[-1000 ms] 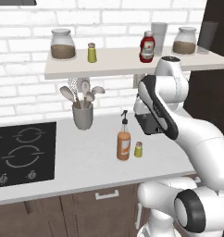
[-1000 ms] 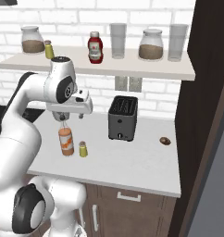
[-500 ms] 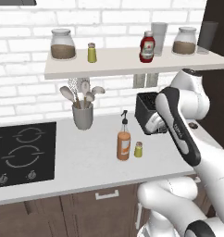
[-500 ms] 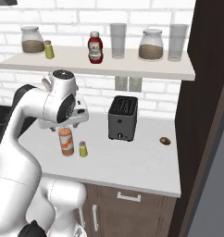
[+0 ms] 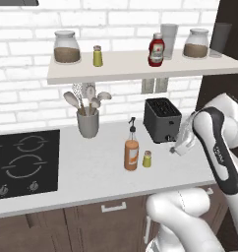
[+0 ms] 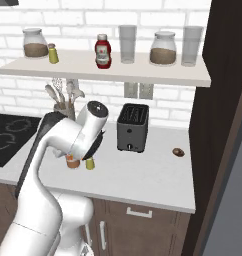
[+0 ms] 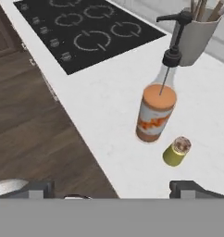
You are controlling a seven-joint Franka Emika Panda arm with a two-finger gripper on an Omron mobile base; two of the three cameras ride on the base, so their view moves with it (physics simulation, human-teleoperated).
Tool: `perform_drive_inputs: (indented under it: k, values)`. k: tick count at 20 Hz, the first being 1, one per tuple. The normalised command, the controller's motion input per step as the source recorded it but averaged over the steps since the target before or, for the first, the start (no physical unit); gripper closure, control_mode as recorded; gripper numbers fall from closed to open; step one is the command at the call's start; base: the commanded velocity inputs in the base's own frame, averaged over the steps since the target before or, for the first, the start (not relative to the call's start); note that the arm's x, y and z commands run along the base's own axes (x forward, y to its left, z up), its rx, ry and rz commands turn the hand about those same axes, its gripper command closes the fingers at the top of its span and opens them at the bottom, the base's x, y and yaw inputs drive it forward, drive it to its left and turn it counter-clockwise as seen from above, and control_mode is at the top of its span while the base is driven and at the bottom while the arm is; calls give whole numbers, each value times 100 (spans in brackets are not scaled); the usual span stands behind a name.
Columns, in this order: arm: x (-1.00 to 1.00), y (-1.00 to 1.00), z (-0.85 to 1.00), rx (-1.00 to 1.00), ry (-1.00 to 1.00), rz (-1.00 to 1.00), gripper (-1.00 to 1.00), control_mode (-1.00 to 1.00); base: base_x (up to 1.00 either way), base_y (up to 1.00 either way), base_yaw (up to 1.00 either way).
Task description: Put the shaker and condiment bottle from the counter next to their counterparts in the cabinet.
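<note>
While both items wait on the counter (image 5: 91, 167), my claw (image 7: 114, 187) hangs spread wide and empty above the counter's front edge, looking down at them, its two fingertips (image 7: 37, 189) well apart at the bottom of the hand view. The condiment bottle (image 5: 131, 153) stands upright, with the shaker (image 5: 147, 158) just beside it on the toaster (image 5: 162, 119) side, the two close but, as far as I can tell, not touching. Up on the cabinet (image 5: 140, 69), their counterparts sit apart: the brighter shaker (image 5: 97, 55) near a brown-filled jar (image 5: 66, 47), the ketchup bottle (image 5: 156, 49) further along. I judge the shaker light and rigid, but short and round, so it could roll out of a careless pinch; I would close on its body below the cap, coming from the side away from the bottle. The bottle looks heavier, smooth and top-heavy, with a slim neck and thin spout that I would not trust; its labelled belly is the place to squeeze. Crowding is the risk: a finger sliding between them could tip the bottle.
</note>
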Motion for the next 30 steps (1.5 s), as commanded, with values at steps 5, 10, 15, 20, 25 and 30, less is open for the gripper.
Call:
perform_drive_inputs:
  k: [5, 10, 15, 20, 25, 30]
  values:
    - [-14, 0, 0, 16, -28, 35, -100, -100, 0, 0, 0]
    - [-4, 21, 1, -7, -15, 17, -100, -100, 0, 0, 0]
    - [10, 29, 4, -3, -6, 2, -100, -100, 0, 0, 0]
    - [30, 5, 10, 14, 11, 0, -100, -100, 0, 0, 0]
    - [38, 1, 9, 17, 19, 0, -100, -100, 0, 0, 0]
    - [40, 19, 0, 1, 7, 0, -100, -100, 0, 0, 0]
